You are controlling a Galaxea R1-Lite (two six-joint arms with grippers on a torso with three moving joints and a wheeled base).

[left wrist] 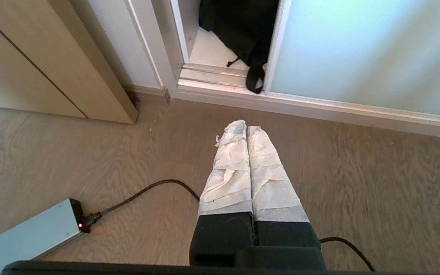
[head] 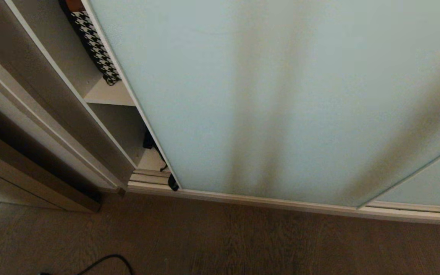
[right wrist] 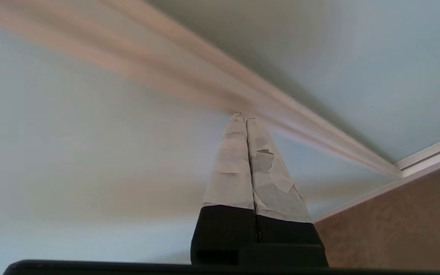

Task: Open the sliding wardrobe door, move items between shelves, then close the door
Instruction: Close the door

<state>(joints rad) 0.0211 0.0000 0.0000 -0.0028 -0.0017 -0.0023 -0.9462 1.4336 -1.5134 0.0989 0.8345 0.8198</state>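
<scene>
The sliding wardrobe door (head: 281,95) of frosted blue-green glass covers most of the wardrobe and leaves a narrow gap at its left edge. In that gap a black bag (left wrist: 239,26) lies on the lowest shelf (left wrist: 212,51), its strap (left wrist: 255,78) hanging over the floor track beside the door's edge. A higher shelf (head: 107,93) carries a houndstooth item (head: 94,46). My right gripper (right wrist: 243,117) is shut and empty, its tips at the cream frame strip (right wrist: 300,114) of the door. My left gripper (left wrist: 246,128) is shut and empty, low over the wooden floor in front of the gap.
A grey power brick (left wrist: 33,236) with a red light and its black cable (left wrist: 147,191) lie on the floor near my left gripper. A beige cabinet (left wrist: 52,68) stands left of the wardrobe. A second glass panel (head: 426,183) overlaps at the lower right.
</scene>
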